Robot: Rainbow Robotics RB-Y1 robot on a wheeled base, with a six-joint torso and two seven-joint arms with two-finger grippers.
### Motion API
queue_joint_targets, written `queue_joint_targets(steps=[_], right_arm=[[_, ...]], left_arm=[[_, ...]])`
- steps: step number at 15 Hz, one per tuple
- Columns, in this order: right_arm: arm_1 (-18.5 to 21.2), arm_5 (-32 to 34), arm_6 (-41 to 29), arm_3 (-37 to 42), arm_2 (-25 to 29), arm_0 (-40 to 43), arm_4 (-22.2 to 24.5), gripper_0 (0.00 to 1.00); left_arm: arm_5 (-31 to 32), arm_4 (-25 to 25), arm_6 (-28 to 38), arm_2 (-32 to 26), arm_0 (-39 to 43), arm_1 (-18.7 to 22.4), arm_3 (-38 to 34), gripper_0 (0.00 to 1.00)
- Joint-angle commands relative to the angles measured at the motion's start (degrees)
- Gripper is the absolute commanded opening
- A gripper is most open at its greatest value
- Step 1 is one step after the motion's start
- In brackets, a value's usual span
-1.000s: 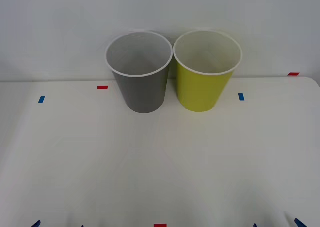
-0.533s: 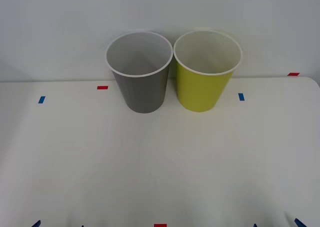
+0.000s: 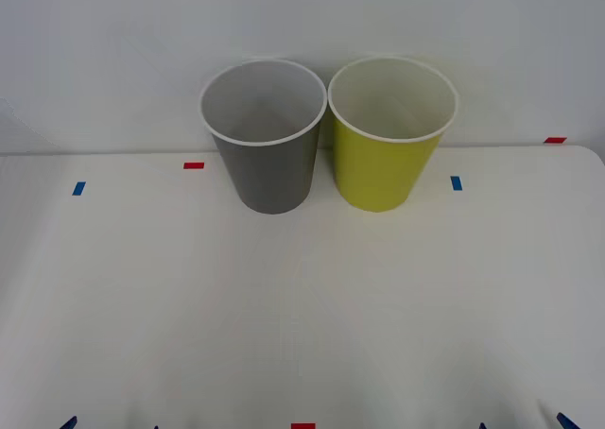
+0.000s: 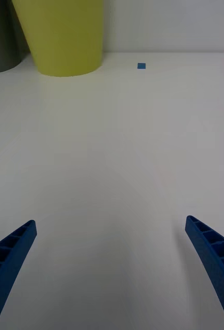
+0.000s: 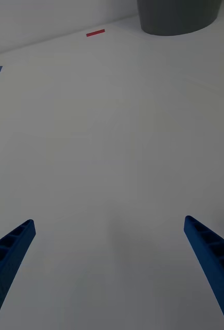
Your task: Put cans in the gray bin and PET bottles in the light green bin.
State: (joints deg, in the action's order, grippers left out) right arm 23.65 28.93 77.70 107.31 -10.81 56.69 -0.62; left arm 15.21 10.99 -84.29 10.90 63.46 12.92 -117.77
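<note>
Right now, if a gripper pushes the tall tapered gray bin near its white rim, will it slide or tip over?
The tall tapered gray bin would probably tip: it is tall and narrower at its foot than at its rim. It looks empty, so likely light. It stands very close to the yellow-green bin, which might stop a fall that way.

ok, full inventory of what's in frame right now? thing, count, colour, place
gray bin: 1, gray with white rim, upright at the table's far edge, left of the other bin.
light green bin: 1, yellow-green with white rim, upright just right of the gray bin, rims close.
red tape marks: 3, red, far left, far right corner, near edge centre.
blue tape marks: 2, blue, left and right sides.
table: 1, white.
left gripper: 1, blue ribbed fingers, open, low over the table's near left.
right gripper: 1, blue ribbed fingers, open, low over the table's near right.
</note>
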Motion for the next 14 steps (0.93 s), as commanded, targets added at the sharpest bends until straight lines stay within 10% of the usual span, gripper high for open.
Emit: queue_joint_targets(steps=[1, 14], right_arm=[[0.0, -0.01, 0.0, 0.0, 0.0, 0.0, 0.0, 1.0], [0.0, -0.01, 0.0, 0.0, 0.0, 0.0, 0.0, 1.0]], left_arm=[[0.0, 0.0, 0.0, 0.0, 0.0, 0.0, 0.0, 1.0], [0.0, 0.0, 0.0, 0.0, 0.0, 0.0, 0.0, 1.0]])
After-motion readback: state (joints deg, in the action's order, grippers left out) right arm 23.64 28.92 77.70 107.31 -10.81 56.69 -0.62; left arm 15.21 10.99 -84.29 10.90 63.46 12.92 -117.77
